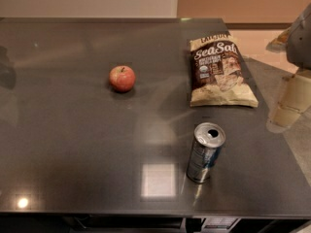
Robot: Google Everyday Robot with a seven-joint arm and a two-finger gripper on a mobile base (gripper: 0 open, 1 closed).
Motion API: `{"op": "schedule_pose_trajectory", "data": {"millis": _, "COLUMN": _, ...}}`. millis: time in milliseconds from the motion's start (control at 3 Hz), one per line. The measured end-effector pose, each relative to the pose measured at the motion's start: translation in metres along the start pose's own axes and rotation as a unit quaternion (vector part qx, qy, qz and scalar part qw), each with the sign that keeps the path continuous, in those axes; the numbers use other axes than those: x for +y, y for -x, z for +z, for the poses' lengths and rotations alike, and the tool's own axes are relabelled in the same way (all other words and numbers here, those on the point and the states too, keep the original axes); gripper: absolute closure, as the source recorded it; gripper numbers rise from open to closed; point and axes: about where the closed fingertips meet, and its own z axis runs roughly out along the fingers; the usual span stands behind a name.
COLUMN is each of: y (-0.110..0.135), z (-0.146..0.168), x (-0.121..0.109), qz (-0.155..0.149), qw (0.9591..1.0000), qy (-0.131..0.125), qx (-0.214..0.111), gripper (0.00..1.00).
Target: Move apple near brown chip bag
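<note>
A small red apple (pixel 122 78) with yellowish patches and a short stem sits on the dark table (pixel 73 144), left of centre. The brown chip bag (pixel 220 72), with white "Sea Salt" lettering and tan edges, lies flat at the back right of the table. My gripper (pixel 290 100) is at the far right edge of the view, beyond the table's right edge, to the right of the bag and far from the apple. It holds nothing that I can see.
A silver-blue drink can (pixel 205 152) stands upright, opened, near the front right, below the bag. The table's right edge runs diagonally past the bag and can. A wall lies behind the table.
</note>
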Motion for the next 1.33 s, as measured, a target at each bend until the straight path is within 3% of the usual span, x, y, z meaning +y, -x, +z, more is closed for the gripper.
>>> {"op": "schedule_pose_trajectory", "data": {"millis": 667, "y": 0.010, "z": -0.002, "x": -0.007, "qz": -0.002, "qw": 0.9999, "qy": -0.006, "qx": -0.011, "gripper": 0.00}}
{"op": "schedule_pose_trajectory", "data": {"millis": 1000, "y": 0.038, "z": 0.004, "x": -0.026, "qz": -0.016, "qw": 0.9995, "qy": -0.008, "qx": -0.026, "gripper": 0.00}}
{"op": "schedule_pose_trajectory", "data": {"millis": 1333, "y": 0.081, "z": 0.018, "x": -0.053, "qz": -0.036, "qw": 0.9980, "qy": -0.004, "qx": -0.052, "gripper": 0.00}}
